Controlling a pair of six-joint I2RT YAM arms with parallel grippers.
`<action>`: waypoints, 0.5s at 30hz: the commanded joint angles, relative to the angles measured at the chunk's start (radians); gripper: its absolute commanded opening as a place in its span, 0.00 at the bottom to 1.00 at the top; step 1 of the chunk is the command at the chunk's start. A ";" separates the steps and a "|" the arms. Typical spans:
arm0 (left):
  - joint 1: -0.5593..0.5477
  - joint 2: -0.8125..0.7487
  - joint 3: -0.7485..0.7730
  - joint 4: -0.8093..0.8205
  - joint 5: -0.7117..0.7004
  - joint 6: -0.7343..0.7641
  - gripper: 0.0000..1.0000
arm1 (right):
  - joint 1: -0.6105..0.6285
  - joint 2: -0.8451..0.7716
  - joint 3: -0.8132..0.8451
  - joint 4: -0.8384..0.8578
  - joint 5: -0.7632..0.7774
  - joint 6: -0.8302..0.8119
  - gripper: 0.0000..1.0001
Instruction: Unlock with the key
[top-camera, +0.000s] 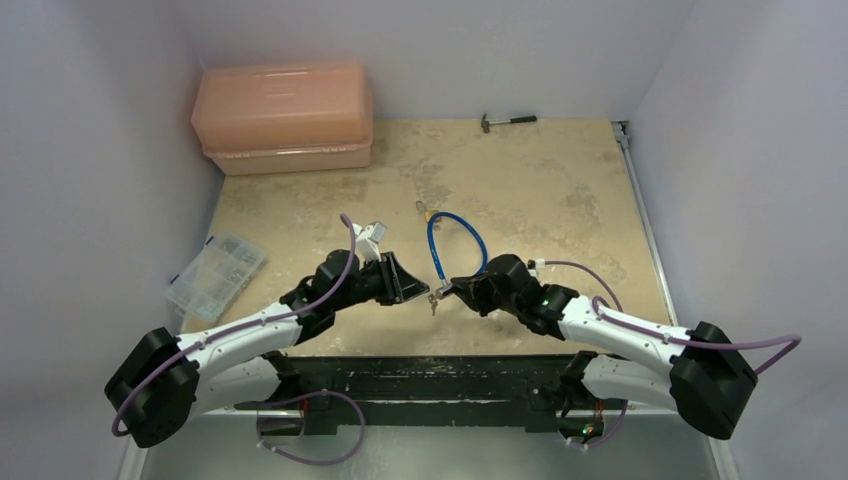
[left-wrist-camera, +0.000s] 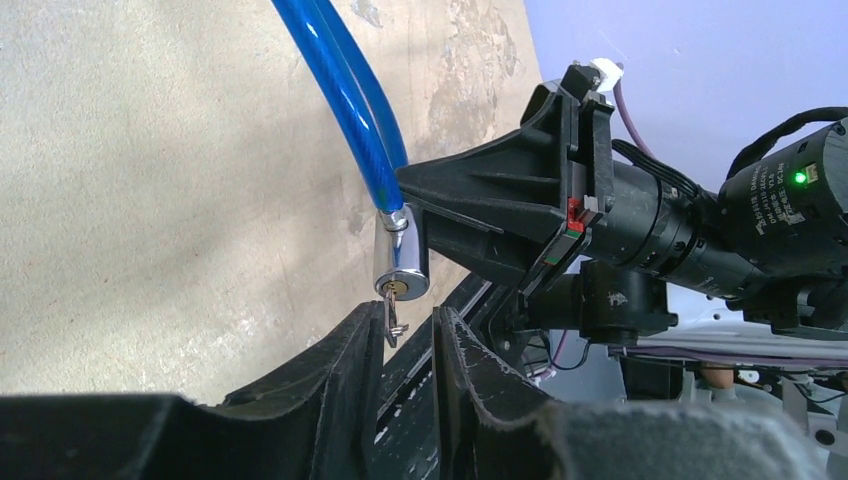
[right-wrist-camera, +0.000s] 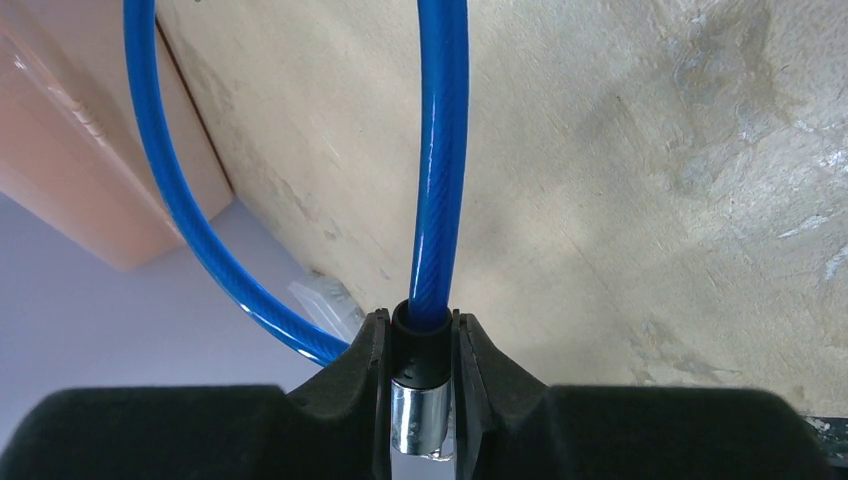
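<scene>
Key (left-wrist-camera: 392, 320): you have it seated in the keyhole on the end face of the silver lock cylinder (left-wrist-camera: 400, 255), and its free end hangs down into the mouth of your left tool (left-wrist-camera: 405, 320). From the left wrist, the key lies between the two black fingertips (left-wrist-camera: 352, 345). It is closer to the one on the left of that view, and a narrow gap shows on its other side. Your left tool is therefore slightly spread, not pressed together. You cannot tell from these views whether the nearer finger touches the key.

Your right tool (right-wrist-camera: 420, 322) is pinching the lock cylinder, gripping its black collar and silver body from both sides. The blue cable (right-wrist-camera: 440, 150) runs straight out ahead of its fingers and loops back on the left of that view.

From above, the two tools meet almost nose to nose over the counter (top-camera: 540, 200), and the key hangs just off the right tool's tip. Far beyond both tools sit a pink plastic case (top-camera: 283, 118) and a small hammer (top-camera: 505, 121). A clear organizer box (top-camera: 214, 272) lies outboard of your left arm.
</scene>
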 joint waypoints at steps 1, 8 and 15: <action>-0.004 0.011 -0.021 0.075 0.023 -0.011 0.27 | 0.003 -0.038 0.009 0.037 0.030 0.004 0.00; -0.009 0.082 -0.040 0.183 0.068 -0.054 0.25 | 0.003 -0.036 0.009 0.040 0.028 0.004 0.00; -0.016 0.093 -0.045 0.189 0.069 -0.057 0.18 | 0.003 -0.034 0.010 0.047 0.027 0.005 0.00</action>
